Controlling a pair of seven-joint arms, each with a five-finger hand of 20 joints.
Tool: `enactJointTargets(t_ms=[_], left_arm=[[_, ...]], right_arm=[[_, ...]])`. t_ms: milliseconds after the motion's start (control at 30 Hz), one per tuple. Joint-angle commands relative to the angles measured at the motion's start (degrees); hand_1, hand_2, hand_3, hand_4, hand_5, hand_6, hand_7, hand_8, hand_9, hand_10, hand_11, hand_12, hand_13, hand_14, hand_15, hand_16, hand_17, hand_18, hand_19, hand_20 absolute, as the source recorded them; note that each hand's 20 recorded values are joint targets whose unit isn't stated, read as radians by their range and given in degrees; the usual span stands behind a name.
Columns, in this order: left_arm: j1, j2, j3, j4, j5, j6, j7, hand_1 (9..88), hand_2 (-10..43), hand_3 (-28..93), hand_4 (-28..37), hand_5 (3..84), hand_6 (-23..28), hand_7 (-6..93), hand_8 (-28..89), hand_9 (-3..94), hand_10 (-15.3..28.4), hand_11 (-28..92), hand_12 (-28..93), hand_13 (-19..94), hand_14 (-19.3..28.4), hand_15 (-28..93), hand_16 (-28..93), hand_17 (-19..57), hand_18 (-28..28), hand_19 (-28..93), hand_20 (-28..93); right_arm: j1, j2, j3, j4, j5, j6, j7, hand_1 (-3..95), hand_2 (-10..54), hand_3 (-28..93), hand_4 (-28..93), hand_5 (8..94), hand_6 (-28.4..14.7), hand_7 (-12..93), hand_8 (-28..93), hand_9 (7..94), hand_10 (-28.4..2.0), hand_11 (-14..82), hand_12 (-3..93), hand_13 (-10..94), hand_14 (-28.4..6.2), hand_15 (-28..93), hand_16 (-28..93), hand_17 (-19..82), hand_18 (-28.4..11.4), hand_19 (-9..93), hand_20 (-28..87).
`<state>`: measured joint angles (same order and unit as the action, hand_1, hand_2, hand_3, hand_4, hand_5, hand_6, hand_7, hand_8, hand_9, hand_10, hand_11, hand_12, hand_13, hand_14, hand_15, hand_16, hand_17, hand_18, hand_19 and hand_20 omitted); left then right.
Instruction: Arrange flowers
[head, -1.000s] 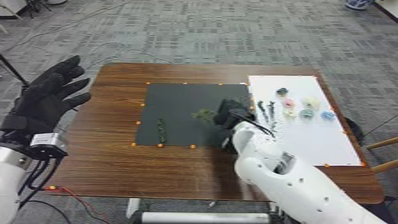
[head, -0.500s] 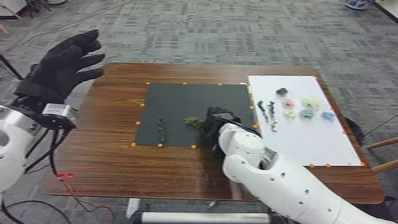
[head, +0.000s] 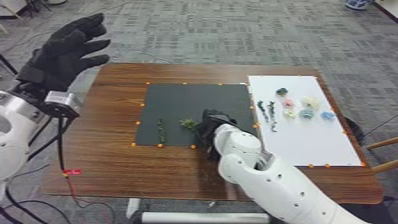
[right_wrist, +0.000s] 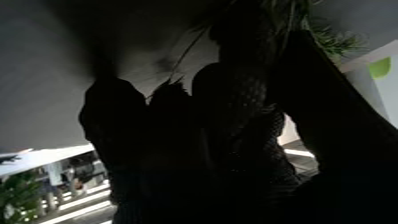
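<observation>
Likely placing step: right hand pinches green sprig at black mat; next, settle it flat, release.

Flowers lie right of the mat.

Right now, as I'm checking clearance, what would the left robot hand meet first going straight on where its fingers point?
The way looks free: in the head view, the left robot hand points past the far left corner of the table, over grey carpet, though its height is unclear.
</observation>
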<state>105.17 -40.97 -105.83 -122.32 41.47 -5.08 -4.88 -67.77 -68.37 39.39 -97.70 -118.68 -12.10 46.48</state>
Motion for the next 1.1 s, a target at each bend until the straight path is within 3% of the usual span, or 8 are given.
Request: enactJointTargets(t_ms=[33,133,300,567,733,833,900,1100], left_arm=[[-2.7,0.62,2.01,0.45,-0.44,-1.00,0.04,25.9,-6.9,65,-28.3,17.2,-0.7,17.7,-8,12.6,7.1,15,24,5,10.6,38,-3,-11.4,20.3,38,9],[-2.7,0.61,2.33,0.26,-0.40,-1.26,0.12,25.8,-6.9,65,-28.3,17.2,-0.8,17.7,-8,12.7,7.0,15,24,5,10.6,39,-3,-11.2,20.3,38,8],[-4.3,0.39,4.33,0.63,-0.31,-1.62,0.34,25.6,-7.0,64,-28.3,17.1,-1.0,17.6,-8,12.7,6.8,15,24,5,10.4,39,-4,-11.0,20.1,38,8],[-2.9,0.03,3.35,0.10,-0.25,-1.53,0.70,25.5,-7.1,65,-28.3,17.1,-1.1,17.6,-8,12.7,6.8,16,24,5,10.3,40,-4,-11.2,20.3,39,8],[-3.7,-0.03,4.00,0.40,-0.32,-1.84,0.64,25.7,-7.2,65,-28.3,17.0,-1.2,17.6,-8,12.7,6.8,16,23,5,10.5,40,-5,-11.2,20.3,39,7],[-3.8,0.02,4.11,0.45,-0.32,-2.13,0.51,25.8,-7.0,64,-28.3,17.1,-1.1,17.6,-8,12.7,6.8,16,23,5,10.5,40,-5,-11.2,20.4,39,7],[-3.7,0.09,3.96,0.45,-0.32,-1.97,0.75,25.7,-7.0,64,-28.3,17.0,-1.1,17.6,-8,12.7,6.8,16,23,5,10.5,40,-5,-11.3,20.3,39,7],[-2.5,-0.12,2.68,0.05,-0.18,-1.81,0.92,25.7,-7.0,65,-28.3,17.1,-1.0,17.4,-8,12.7,6.9,16,23,5,10.5,40,-5,-11.3,20.4,40,7]], right_arm=[[-3.4,-3.9,-1.5,2.8,2.3,-1.2,-0.2,31.1,8.3,87,-19,83.4,2.3,41,25,93.7,-6.4,53.1,41.9,87,-5.7,79,44,60,-21.5,93,68],[-2.6,-4.7,-2.1,3.7,2.8,0.0,0.0,31.0,9.1,86,-19,83.3,2.1,40,24,93.7,-6.6,52.7,42.4,87,-5.7,79,44,60,-21.6,93,68],[-2.2,-4.9,-2.7,4.8,1.5,1.7,1.7,30.3,10.4,87,-19,83.1,2.0,41,23,93.7,-6.6,52.5,43.0,87,-5.7,79,44,60,-21.5,93,68],[-2.0,-4.3,-3.1,5.2,2.6,3.1,2.2,30.3,9.3,87,-18,83.3,2.2,41,22,93.7,-6.5,53.1,42.7,87,-5.7,79,44,60,-21.5,93,68],[-1.8,-4.5,-3.1,5.4,2.6,3.7,1.7,29.4,10.1,87,-18,83.9,2.3,41,21,93.7,-6.4,53.4,42.5,87,-5.7,79,44,60,-21.5,93,68],[-1.7,-4.5,-3.3,5.4,2.0,3.8,1.9,28.5,11.6,86,-17,83.8,2.0,43,10,93.7,-6.4,53.4,42.6,87,-5.7,79,44,60,-21.4,93,68],[-1.7,-4.3,-3.1,5.2,1.8,3.5,1.7,26.2,10.6,85,-17,84.5,1.7,46,-4,93.7,-6.4,53.4,42.6,87,-5.8,79,44,60,-21.6,93,68],[-2.6,-3.6,-1.3,2.9,2.5,2.2,1.1,18.4,8.1,83,-20,85.9,1.3,43,-6,93.7,-6.4,54.5,42.5,88,-5.8,80,44,60,-21.7,93,68]])
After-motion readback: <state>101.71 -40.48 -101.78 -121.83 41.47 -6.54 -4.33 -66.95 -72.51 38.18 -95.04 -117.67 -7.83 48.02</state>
